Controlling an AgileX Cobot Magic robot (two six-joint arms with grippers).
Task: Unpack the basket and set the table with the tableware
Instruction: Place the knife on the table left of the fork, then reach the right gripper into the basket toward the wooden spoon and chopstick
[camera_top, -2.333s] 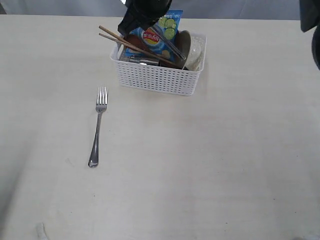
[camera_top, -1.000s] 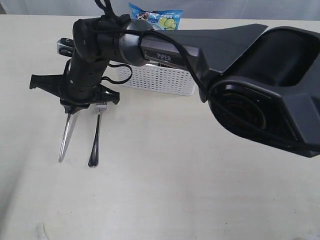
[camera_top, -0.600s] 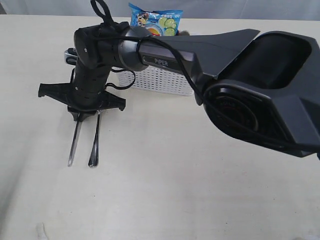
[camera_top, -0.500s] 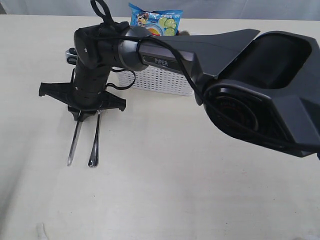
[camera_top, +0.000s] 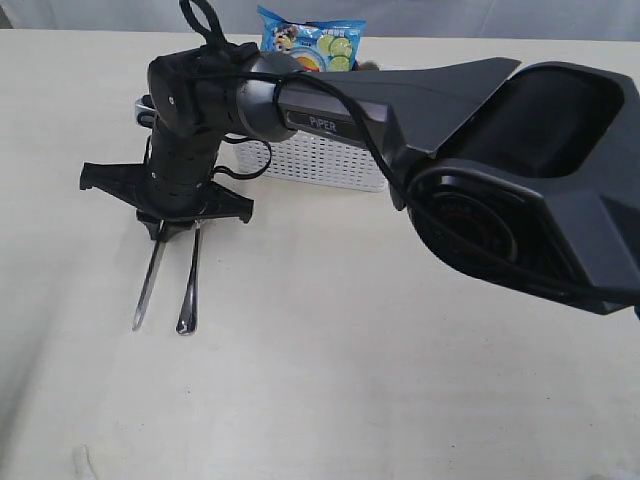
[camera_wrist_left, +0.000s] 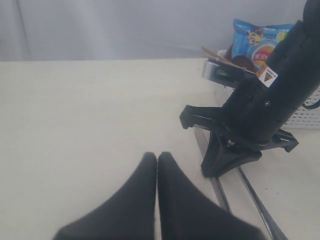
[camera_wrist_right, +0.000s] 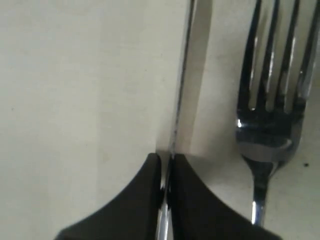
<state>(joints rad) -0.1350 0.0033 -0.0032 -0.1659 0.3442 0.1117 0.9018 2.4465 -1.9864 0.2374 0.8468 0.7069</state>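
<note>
My right gripper (camera_top: 162, 232) reaches across to the left side of the table (camera_top: 330, 380) and is shut on the steel knife (camera_top: 148, 285). The knife slants down beside the fork (camera_top: 189, 285), which lies flat on the table. In the right wrist view the knife (camera_wrist_right: 187, 75) runs out from between the shut fingers of the right gripper (camera_wrist_right: 166, 160), next to the fork's tines (camera_wrist_right: 272, 100). My left gripper (camera_wrist_left: 157, 156) is shut and empty over bare table, short of the right gripper (camera_wrist_left: 222, 167). The white basket (camera_top: 325, 160) is behind the arm; the other tableware is mostly hidden.
A blue chips bag (camera_top: 310, 35) sticks up from the basket. The right arm's big dark body (camera_top: 520, 200) covers much of the upper right of the exterior view. The left wrist view shows the basket's wall (camera_wrist_left: 310, 117) and the bag (camera_wrist_left: 260, 37).
The right arm came from the basket to the left with the knife. Over the last second the knife stayed at nearly the same slant beside the fork.
</note>
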